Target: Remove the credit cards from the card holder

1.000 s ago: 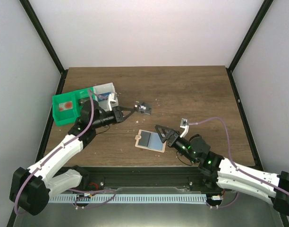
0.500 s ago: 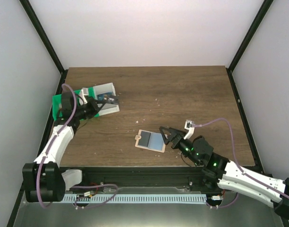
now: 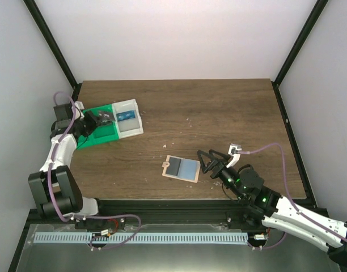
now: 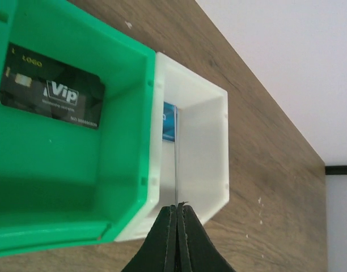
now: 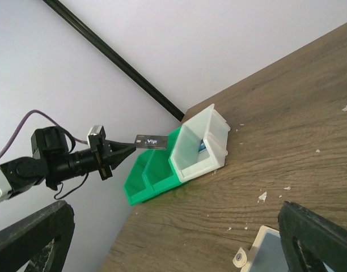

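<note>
**Card swung out to the bins, holder let go**

The left fingers are pinched tight on a black card, which the wrist view shows edge-on. They hold it above the green bin at the far-left corner of the bench, close to the wall it shares with the white bin. A second ago this card hung over mid-bench, so the arm has swept it leftward to a drop spot. Another black VIP card already lies in the green bin, and a blue card stands in the white one.

The card holder lies flat near the middle of the near edge. The right fingers, spread wide, have backed off its right edge and sit just beside it, apart. Letting go of the card looks like the next step. Whether the holder still has cards inside cannot be told.
</note>
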